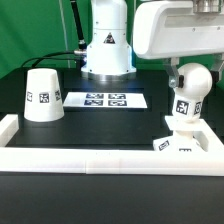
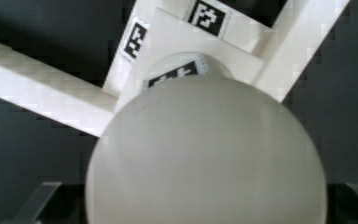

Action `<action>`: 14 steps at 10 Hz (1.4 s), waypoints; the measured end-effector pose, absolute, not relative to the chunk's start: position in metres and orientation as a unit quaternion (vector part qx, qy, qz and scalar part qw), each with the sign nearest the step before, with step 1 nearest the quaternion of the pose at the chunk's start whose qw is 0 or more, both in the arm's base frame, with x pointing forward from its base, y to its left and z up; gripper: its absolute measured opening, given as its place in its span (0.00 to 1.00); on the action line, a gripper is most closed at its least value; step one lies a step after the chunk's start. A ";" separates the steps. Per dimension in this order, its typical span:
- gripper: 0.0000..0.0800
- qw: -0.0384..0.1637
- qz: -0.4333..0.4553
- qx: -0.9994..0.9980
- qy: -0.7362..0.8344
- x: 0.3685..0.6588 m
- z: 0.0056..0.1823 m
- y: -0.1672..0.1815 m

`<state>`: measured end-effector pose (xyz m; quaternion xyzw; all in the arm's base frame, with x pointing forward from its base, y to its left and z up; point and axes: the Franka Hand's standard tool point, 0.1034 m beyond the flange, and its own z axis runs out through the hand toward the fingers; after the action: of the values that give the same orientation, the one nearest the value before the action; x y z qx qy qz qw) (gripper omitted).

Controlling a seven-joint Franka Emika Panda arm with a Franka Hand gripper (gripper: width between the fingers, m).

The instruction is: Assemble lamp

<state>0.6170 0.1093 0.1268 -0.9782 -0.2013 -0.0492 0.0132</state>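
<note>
**Exterior view.**
- Bulb (image 1: 190, 95): centre right of frame, upright on the base (image 1: 178, 143).
- Base: lower right, close to the border rail (image 1: 100, 162).
- Gripper (image 1: 187, 70): hangs from the upper right over the bulb's crown. The jaws straddle the bulb, and they grip it.
- Shade (image 1: 42, 95): centre left, wide end down, well apart from the bulb and not yet fitted.
- Marker board (image 1: 105, 100): flat on the table between shade and bulb.
- Robot pedestal (image 1: 106, 45): upper centre.

**Wrist view.**
- Bulb (image 2: 202, 140): fills most of the frame.
- Two dark fingers (image 2: 37, 203): show beside the bulb.
- Tagged base (image 2: 229, 45) and rail (image 2: 34, 85): lie beyond the bulb.

**Step, as judged.** The bulb is being seated in the base. The next move calls for turning the gripped bulb to screw it into the base.

**Obstruction.** The rail crowds the base, and only the marker board lies along the way to the shade.
</note>
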 end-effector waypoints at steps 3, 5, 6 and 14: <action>0.72 0.026 -0.062 -0.997 -0.031 0.617 0.129 0.106; 0.72 0.035 -0.057 -0.996 0.058 0.617 0.127 0.100; 0.72 0.035 -0.057 -0.995 0.073 0.617 0.127 0.100; 0.72 0.044 -0.041 -0.912 0.406 0.610 0.125 0.099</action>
<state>0.6101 0.0987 0.1255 -0.9119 0.4061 -0.0406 0.0442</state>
